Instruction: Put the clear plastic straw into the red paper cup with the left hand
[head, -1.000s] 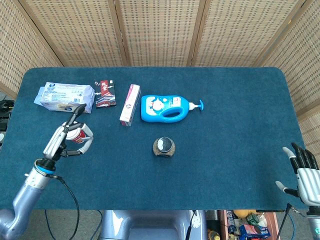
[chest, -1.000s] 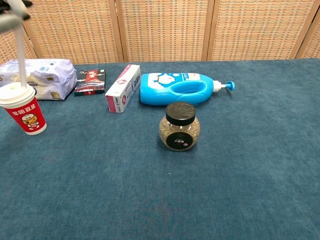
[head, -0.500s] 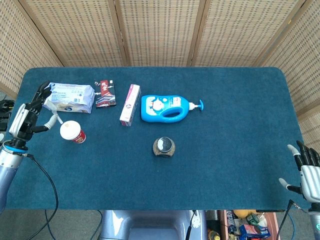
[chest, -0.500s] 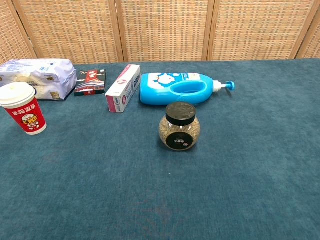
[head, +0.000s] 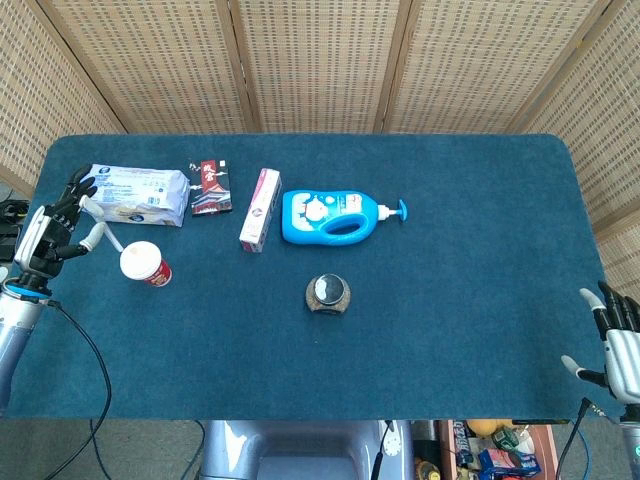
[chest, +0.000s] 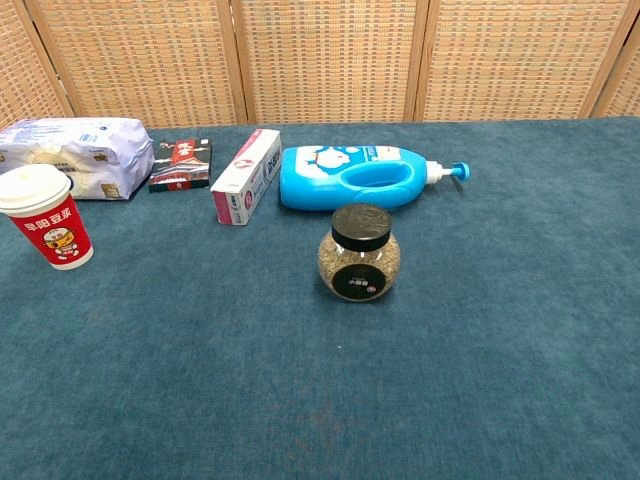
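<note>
The left robot hand (head: 55, 225) holds the clear plastic straw (head: 102, 232) just left of the red paper cup (head: 145, 264); the right robot hand (head: 617, 340) hangs open off the worktop's (head: 470, 260) near-right corner.

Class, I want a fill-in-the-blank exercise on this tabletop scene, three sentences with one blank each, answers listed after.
1. The red paper cup stands upright at the ______ end of the blue carpeted table.
2. The round glass jar has a lid coloured ______.
3. The blue pump bottle lies on its side, its pump nozzle pointing toward the robot's ______ side.

Missing words: left; black; right
</note>
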